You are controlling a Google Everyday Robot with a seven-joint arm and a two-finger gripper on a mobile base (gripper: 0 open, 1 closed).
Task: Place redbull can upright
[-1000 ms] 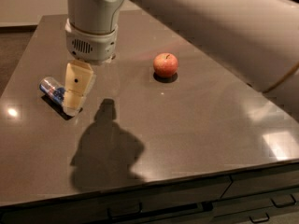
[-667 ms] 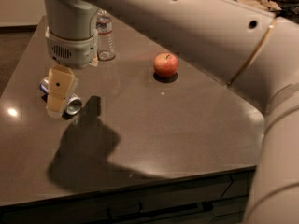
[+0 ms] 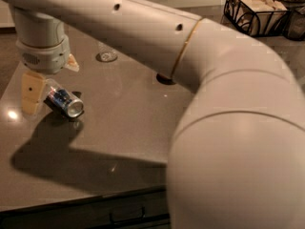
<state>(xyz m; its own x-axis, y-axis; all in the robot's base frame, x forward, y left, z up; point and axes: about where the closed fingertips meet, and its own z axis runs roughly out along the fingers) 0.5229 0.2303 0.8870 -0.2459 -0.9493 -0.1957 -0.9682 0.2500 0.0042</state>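
The redbull can [image 3: 64,102] lies on its side on the grey table [image 3: 124,128] at the left, its silver top facing front right. My gripper [image 3: 51,90] points down over the can's rear end. One tan finger [image 3: 31,93] stands just left of the can. The other finger [image 3: 71,64] shows behind it. The fingers are spread apart and the can's rear end sits below them. I cannot tell whether the can rests on the table or is slightly raised. My arm fills the right and top of the view.
The base of a clear water bottle [image 3: 106,54] shows at the back, behind the arm. A dark red apple [image 3: 164,78] peeks out under the arm. A black wire basket [image 3: 255,11] stands at the far right. The table's front edge has drawers below.
The gripper has come down above the can's rear end. The can still lies with its top facing front right. The arm now covers much more of the view.
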